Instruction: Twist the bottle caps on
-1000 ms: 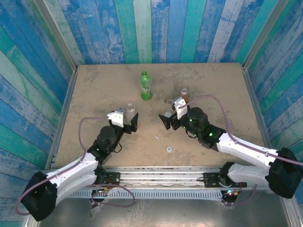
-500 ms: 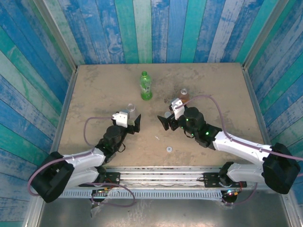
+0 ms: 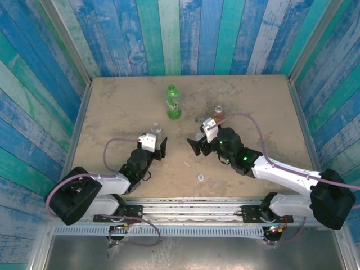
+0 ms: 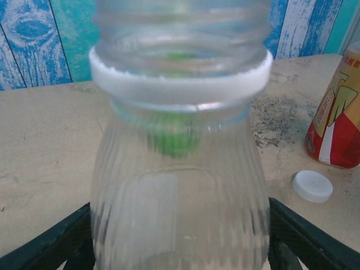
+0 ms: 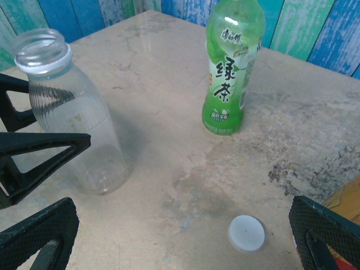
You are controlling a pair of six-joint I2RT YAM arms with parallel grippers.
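Left gripper brackets the ribbed clear bottle low on its body, a black finger at each side. Whether they press it is hard to tell. Its threaded mouth stands uncapped above a white collar ring, and it looks nearly empty. Right gripper gapes wide, unladen, above a flat round white cap at lower centre on the mottled tan table. Glossy green bottle stands upper centre, with bare tabletop around it.

Both arms outstretched low; right end effector agape.
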